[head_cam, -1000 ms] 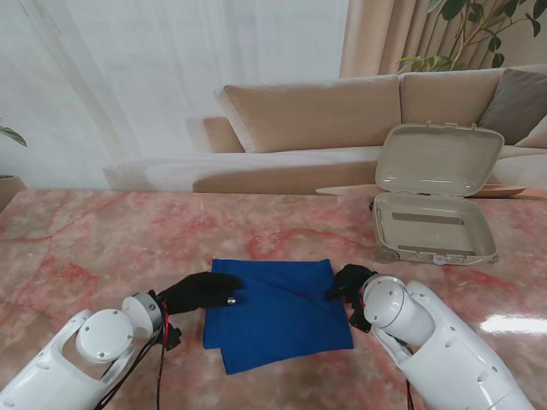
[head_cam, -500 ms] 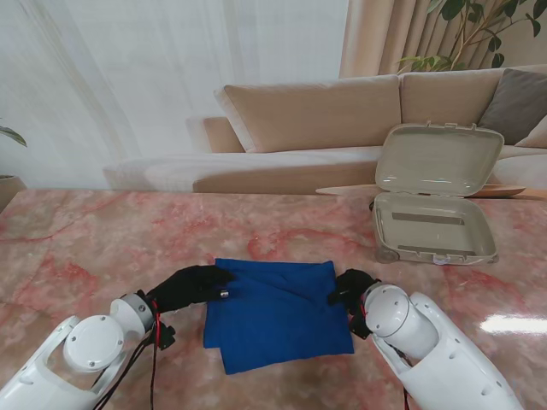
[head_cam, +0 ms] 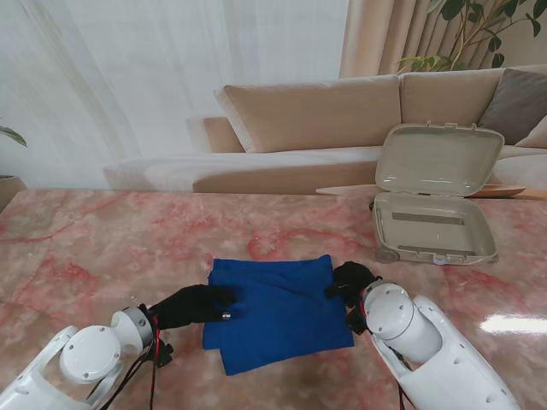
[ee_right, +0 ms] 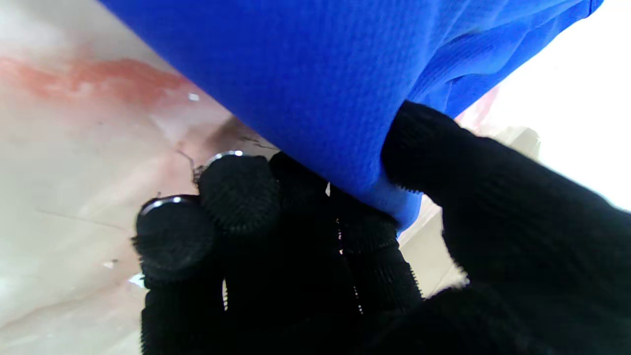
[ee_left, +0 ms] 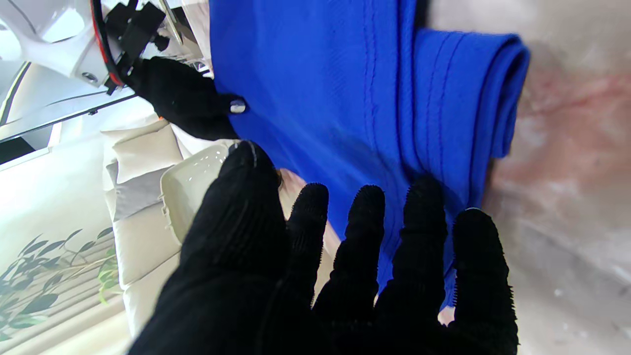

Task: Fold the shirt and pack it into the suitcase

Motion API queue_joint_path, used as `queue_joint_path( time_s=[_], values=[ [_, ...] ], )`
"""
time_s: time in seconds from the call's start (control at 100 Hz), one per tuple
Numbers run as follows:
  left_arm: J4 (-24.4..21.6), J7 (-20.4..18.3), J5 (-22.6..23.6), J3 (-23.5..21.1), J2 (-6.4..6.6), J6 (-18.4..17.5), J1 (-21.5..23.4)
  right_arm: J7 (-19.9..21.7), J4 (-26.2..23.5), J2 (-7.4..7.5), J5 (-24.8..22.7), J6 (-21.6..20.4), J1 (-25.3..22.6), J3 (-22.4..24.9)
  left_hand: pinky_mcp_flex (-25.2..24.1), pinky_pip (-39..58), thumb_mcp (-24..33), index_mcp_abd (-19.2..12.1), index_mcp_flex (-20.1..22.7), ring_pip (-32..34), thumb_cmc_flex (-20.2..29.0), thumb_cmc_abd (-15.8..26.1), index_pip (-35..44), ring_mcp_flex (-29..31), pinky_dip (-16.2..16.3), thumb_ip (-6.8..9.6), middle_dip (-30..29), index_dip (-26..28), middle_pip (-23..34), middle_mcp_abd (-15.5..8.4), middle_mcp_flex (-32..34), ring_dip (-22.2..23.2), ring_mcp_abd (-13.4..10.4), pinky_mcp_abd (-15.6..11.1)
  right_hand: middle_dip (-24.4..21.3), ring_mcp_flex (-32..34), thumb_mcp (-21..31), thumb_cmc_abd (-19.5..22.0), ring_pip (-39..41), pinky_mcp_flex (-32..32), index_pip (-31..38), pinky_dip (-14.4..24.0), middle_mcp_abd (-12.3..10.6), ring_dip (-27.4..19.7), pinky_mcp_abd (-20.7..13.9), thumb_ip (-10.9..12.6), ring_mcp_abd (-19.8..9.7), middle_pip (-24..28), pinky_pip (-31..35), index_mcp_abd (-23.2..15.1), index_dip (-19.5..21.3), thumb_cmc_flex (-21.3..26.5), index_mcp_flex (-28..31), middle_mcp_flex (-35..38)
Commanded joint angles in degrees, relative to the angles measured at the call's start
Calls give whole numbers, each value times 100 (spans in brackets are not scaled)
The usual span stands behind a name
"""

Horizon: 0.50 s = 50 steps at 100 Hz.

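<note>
The blue shirt [head_cam: 278,312] lies folded into a rough square in the middle of the marble table [head_cam: 102,248]. My left hand [head_cam: 192,305] rests at the shirt's left edge, fingers spread and flat, holding nothing; the left wrist view shows the left hand [ee_left: 345,276] reaching onto the folded shirt [ee_left: 345,98]. My right hand [head_cam: 352,282] is at the shirt's right edge. In the right wrist view the right hand [ee_right: 345,256] pinches the shirt [ee_right: 296,74], thumb on top and fingers underneath. The beige suitcase [head_cam: 432,226] stands open at the far right.
The suitcase's lid [head_cam: 440,158] stands upright behind its tray. A beige sofa [head_cam: 325,111] and curtains lie beyond the table's far edge. Bare marble surrounds the shirt on the left and far side.
My left hand has slid nearer to me along the shirt's left edge. The right hand has stayed at the right edge, gripping the cloth.
</note>
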Motion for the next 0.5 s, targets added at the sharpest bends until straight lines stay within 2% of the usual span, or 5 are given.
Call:
queue_joint_path(
  time_s=[0.0,0.19,0.35,0.49],
  values=[
    [172,-67,-22,90,-5,-17,-62,54,-75,-38,17,-1,-17,17,-21,-43,-96,18,96,-101,276,269,17,155,16,173,43,-28,32,-31,32,-49,123,77,42,421,383,-149,349,302,346,-157,179,6,-295,450,-312,213,652,-44,144,-185,146,139],
    [479,-110,-177,355,-14,-117,-332,-19,-165,-57,10,-22,-15,39,-33,-42,-99,13,72,-96,261,279,15,138,19,174,48,-26,41,-35,22,-44,130,68,-45,1008,456,-249,750,983,382,-450,276,-98,-469,510,-620,336,1116,51,138,-218,209,348],
    [644,-134,-271,540,-21,-183,-512,-82,-274,-84,125,-45,-36,72,-41,-41,-97,21,49,-89,260,290,11,134,21,175,50,-26,47,-28,14,-40,138,72,-117,1033,523,-333,1462,1697,430,-775,406,127,-568,571,-959,508,1432,291,111,-197,269,687],
    [762,-149,-357,672,-31,-222,-648,-133,-379,-113,281,-39,-42,87,-39,-38,-97,21,46,-87,258,307,15,127,22,176,51,-24,51,-27,8,-39,132,65,-133,1041,558,-370,1834,2210,469,-1006,451,273,-591,613,-1144,619,1579,471,96,-161,291,971]
  ],
)
